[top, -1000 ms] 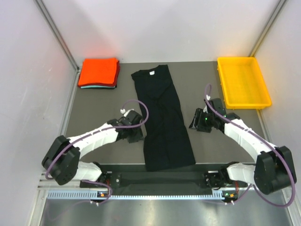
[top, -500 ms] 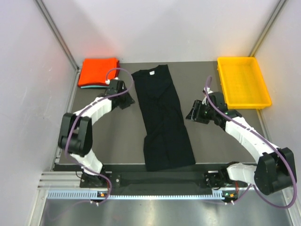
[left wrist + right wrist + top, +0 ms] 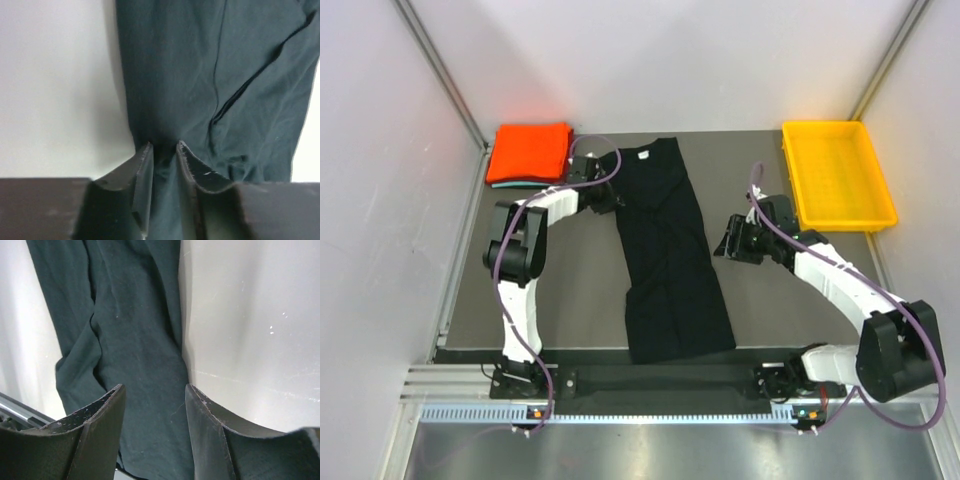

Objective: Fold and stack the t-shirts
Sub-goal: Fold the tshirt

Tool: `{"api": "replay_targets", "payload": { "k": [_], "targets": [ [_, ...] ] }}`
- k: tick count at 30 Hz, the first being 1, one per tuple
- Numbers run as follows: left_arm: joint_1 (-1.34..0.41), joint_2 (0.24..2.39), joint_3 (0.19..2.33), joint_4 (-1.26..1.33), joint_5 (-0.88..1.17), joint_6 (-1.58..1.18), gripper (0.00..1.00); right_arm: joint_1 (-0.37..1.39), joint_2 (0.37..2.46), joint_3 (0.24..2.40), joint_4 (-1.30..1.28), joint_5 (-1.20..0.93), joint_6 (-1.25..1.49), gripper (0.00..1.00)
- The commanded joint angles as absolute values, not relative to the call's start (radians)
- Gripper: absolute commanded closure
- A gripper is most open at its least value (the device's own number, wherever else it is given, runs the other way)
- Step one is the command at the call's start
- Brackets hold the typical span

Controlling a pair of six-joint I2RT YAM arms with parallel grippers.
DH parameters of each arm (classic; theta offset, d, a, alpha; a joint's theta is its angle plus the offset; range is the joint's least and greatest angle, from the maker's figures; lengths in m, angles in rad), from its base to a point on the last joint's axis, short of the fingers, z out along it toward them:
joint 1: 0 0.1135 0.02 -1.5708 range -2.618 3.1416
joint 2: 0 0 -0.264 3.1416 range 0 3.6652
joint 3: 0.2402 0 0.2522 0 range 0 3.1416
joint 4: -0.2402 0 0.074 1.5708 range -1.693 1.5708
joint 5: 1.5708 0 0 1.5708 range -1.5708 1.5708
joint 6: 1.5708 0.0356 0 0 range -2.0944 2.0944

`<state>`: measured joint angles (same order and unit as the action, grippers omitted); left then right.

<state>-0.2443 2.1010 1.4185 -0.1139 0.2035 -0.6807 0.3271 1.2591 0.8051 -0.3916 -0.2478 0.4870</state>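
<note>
At centre, black shirt (image 3: 665, 255): soft creased cloth, long strip.
Left gripper (image 3: 164, 147): narrow, pinching shirt's upper left edge.
Right gripper (image 3: 155, 387): wide, at shirt's right edge.
Orange-red stack (image 3: 528, 152): flat, square, upper left.

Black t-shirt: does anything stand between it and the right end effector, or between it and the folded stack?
Nothing visible blocks the way to the right end effector. The right end effector hangs open at the black t-shirt's right edge. Toward the orange-red stack at the far left, only the left end effector, at the shirt's edge on that side, lies between.
</note>
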Motion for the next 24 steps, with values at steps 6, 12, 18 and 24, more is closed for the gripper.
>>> {"api": "replay_targets", "payload": {
  "k": [6,12,18,24],
  "targets": [
    [-0.229,2.246,1.627,-0.084,0.160,-0.646,1.00,0.341,1.318,0.914,-0.390,-0.212,0.451,0.48],
    [-0.216,2.378,1.825,-0.164,0.181,-0.634,0.97,0.341,1.345,0.953,-0.393,-0.180,0.454,0.48],
    [-0.198,2.404,1.893,-0.176,0.213,-0.646,0.87,0.342,1.351,0.943,-0.416,-0.144,0.465,0.48],
    [-0.189,2.225,1.781,-0.219,0.212,-0.614,0.64,0.341,1.345,0.888,-0.416,-0.135,0.476,0.48]
  ]
}}
